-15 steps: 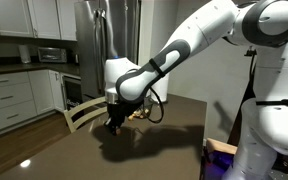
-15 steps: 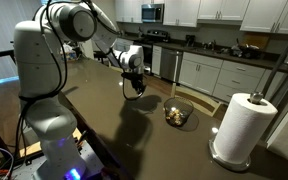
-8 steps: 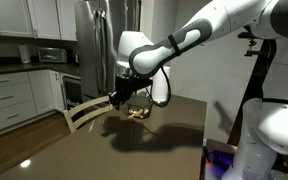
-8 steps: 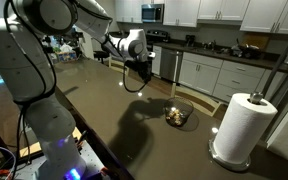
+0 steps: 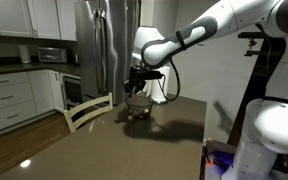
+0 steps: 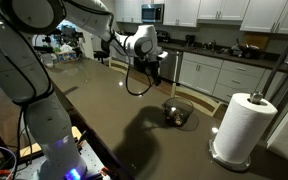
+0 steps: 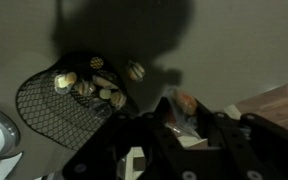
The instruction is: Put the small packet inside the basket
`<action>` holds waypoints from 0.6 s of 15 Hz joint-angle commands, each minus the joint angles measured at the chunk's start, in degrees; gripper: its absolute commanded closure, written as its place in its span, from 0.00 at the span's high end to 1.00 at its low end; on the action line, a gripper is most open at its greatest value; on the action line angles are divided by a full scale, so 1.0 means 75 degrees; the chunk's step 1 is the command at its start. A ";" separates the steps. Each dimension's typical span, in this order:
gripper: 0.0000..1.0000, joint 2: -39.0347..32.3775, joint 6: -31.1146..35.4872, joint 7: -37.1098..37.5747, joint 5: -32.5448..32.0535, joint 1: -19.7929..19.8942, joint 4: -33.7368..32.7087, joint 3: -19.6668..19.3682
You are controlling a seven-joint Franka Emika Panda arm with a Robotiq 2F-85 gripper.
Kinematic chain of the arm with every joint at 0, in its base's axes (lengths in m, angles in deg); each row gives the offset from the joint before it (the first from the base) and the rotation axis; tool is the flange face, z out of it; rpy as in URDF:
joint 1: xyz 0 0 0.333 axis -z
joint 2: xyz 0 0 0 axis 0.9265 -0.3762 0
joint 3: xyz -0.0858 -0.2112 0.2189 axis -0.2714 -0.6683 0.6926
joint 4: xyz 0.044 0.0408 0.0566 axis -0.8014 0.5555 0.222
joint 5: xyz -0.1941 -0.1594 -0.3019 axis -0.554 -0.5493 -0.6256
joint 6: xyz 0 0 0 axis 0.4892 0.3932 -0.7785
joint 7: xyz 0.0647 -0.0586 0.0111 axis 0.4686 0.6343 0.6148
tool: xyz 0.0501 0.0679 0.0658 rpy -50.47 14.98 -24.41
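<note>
The basket (image 7: 39, 100) is a dark wire-mesh bowl with light-coloured bits in it, at the left of the wrist view. It stands on the dark table in both exterior views (image 5: 137, 113) (image 6: 177, 114). My gripper (image 7: 181, 120) is shut on the small packet (image 7: 185, 102), a crinkly clear wrapper with a pale orange piece inside. In both exterior views the gripper (image 5: 136, 90) (image 6: 160, 66) hangs above the table, close to the basket and a little to one side of it. One small light piece (image 7: 135, 70) lies on the table just outside the basket's rim.
A white paper towel roll (image 6: 242, 125) stands on the table beyond the basket. A wooden chair (image 5: 84, 111) sits at the table's edge. The table edge and wood floor (image 7: 279, 100) show at the right of the wrist view. Kitchen cabinets and a fridge are behind.
The arm has swung across the table toward the basket with the packet in the jaws. It now hangs near the basket. The basket has not moved.
</note>
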 commanded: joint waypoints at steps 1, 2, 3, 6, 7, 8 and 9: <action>0.06 0.0055 -0.0335 0.0199 0.0278 0.0448 -0.0198 -0.0266; 0.06 0.0011 -0.0411 0.0213 0.0327 0.0554 -0.0300 -0.0356; 0.06 -0.0056 -0.0505 0.0206 0.0416 0.0642 -0.0421 -0.0443; 0.06 -0.0270 -0.1021 0.0270 0.0636 0.0807 -0.0792 -0.0603; 0.06 -0.0348 -0.1210 0.0310 0.0679 0.0823 -0.0908 -0.0624; 0.06 -0.0416 -0.1357 0.0331 0.0731 0.0823 -0.1000 -0.0636; 0.09 -0.0464 -0.1466 0.0360 0.0793 0.0811 -0.1074 -0.0648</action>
